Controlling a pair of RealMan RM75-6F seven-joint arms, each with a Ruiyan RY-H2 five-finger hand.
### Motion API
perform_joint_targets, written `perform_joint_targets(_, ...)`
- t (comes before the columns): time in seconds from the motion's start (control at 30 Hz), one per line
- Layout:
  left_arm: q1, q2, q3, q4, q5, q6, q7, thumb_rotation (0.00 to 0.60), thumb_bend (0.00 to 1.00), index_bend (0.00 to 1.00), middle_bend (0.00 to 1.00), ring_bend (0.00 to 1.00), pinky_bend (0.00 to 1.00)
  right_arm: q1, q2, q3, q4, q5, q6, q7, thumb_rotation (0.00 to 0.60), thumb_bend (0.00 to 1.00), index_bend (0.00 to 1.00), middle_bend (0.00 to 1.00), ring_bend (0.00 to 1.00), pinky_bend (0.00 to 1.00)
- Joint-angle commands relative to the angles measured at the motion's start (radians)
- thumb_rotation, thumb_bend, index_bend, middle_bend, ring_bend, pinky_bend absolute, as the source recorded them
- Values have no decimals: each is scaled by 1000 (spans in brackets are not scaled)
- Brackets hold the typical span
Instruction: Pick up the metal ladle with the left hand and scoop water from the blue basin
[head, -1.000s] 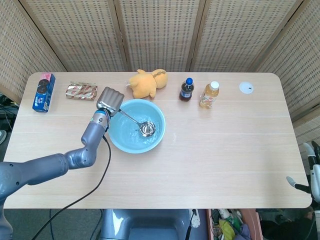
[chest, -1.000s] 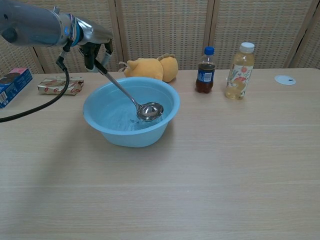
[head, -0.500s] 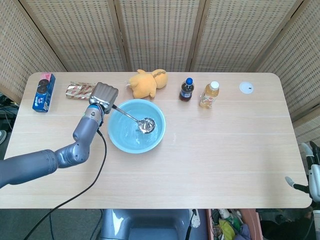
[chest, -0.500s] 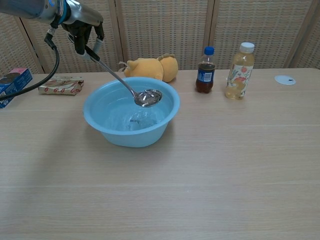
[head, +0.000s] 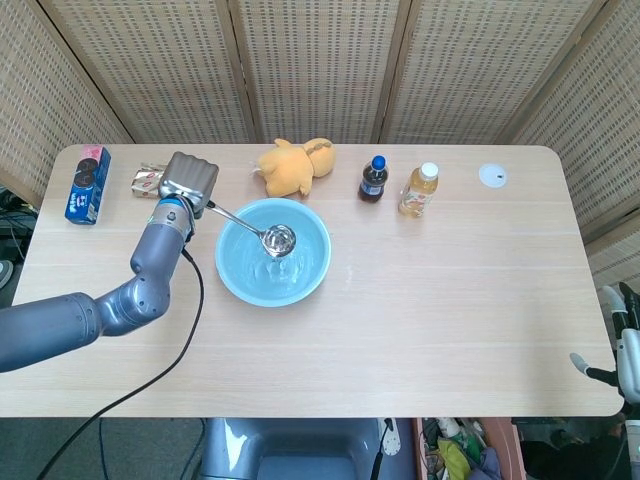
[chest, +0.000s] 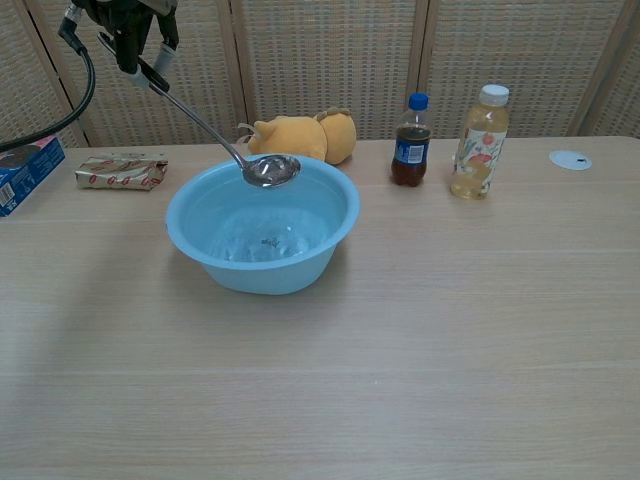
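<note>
My left hand (head: 189, 180) (chest: 135, 28) grips the handle of the metal ladle (head: 262, 233) (chest: 232, 148), up and to the left of the blue basin (head: 305, 280) (chest: 205, 255). The ladle slants down to the right, and its bowl (chest: 271, 170) hangs over the basin, above the rim, with water in it. Water lies in the bottom of the basin. Only a small piece of my right arm (head: 620, 350) shows at the table's right edge in the head view; the right hand itself is partly visible there.
Behind the basin lie a yellow plush toy (chest: 298, 135), a dark cola bottle (chest: 408, 142) and a yellow drink bottle (chest: 477, 128). A snack packet (chest: 120, 172) and a blue box (chest: 22, 172) are at the far left. A white disc (chest: 570, 159) lies far right.
My left hand has risen and moved left, lifting the ladle's bowl out of the water to above the basin's rim.
</note>
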Motion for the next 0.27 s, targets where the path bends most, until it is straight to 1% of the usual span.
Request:
perform_joint_targets(0.03,-11,16,4,-18,-12,2,5,600,525,901,1000,977,1000,-1,0,-1,-1,-2,2,1,600,0,0,0,0,0)
perform_joint_targets(0.27,-23,34,8,-42,-24,11,3,600,525,901,1000,977,1000,-4,3,-1,-3,-6,7,4,600,0,0,0,0,0)
